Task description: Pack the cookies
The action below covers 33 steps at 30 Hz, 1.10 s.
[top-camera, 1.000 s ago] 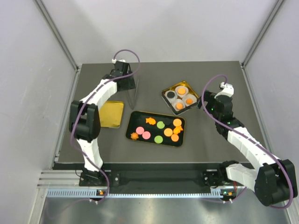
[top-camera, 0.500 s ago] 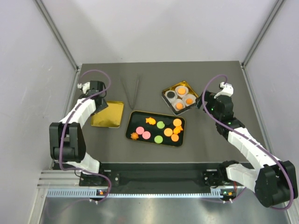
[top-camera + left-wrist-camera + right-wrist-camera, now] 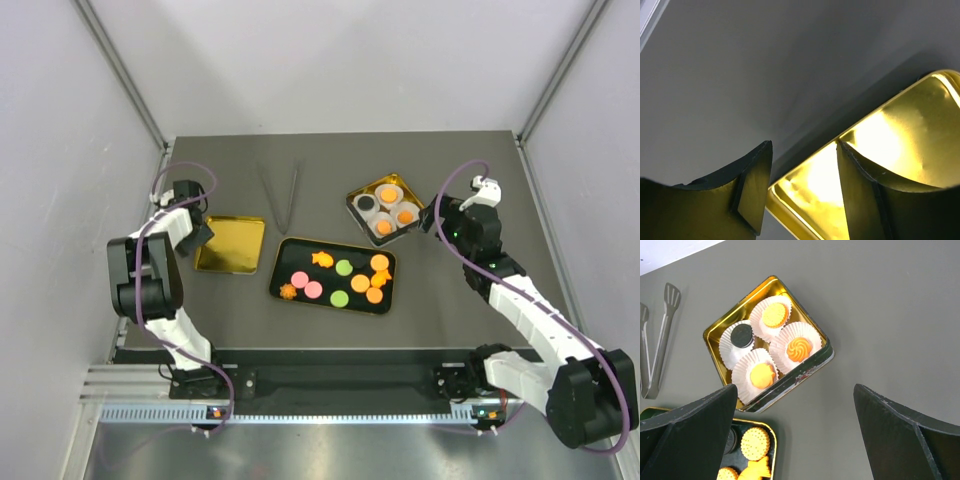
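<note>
A dark grey table (image 3: 450, 160) fills a booth with pale, plain walls (image 3: 330, 60) on the left, right and far sides, and metal struts run up the far corners. A ridged metal rail (image 3: 330, 412) runs along the near edge, where both arm bases are bolted. The cookies (image 3: 343, 267), in orange, pink and green, lie loose in a black tray (image 3: 300, 255) at the centre of the table. To its far right, a gold-lined square tin (image 3: 354, 200) holds white paper cups (image 3: 389, 193) with more biscuits inside. Metal tongs (image 3: 280, 195) lie flat on the far side. A gold lid (image 3: 235, 248) rests at the left. The left gripper (image 3: 198, 235) sits over the lid's left edge with its fingers part-way apart and the rim showing in the gap. The right gripper (image 3: 436, 220) hangs just right of the tin, jaws spread wide and holding nothing.
</note>
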Available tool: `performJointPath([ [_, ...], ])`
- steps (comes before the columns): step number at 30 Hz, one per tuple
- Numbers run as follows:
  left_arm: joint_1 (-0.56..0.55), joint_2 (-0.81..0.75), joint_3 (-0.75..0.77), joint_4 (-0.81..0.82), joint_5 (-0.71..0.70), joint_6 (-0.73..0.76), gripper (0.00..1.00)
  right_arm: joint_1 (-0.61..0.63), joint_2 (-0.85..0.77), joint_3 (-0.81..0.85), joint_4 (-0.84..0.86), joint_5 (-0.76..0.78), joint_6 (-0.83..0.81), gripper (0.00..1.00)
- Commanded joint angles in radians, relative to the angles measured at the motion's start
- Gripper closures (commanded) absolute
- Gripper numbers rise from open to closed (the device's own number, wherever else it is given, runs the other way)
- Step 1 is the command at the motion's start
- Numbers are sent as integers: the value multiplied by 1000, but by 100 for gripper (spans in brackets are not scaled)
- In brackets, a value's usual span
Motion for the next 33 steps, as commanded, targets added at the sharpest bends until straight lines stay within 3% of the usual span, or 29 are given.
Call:
performJointPath([
  [1, 16, 25, 25, 82, 24, 38, 41, -11, -15, 6, 30, 0, -4, 0],
  [10, 22, 95, 65, 90, 19, 55, 50, -12, -16, 5, 31, -2, -4, 0],
  [17, 24, 107, 67, 78, -45, 69, 63, -11, -17, 5, 30, -2, -6, 0],
  [33, 25, 67, 42, 58, -45, 48, 74, -11, -25, 3, 30, -8, -3, 0],
])
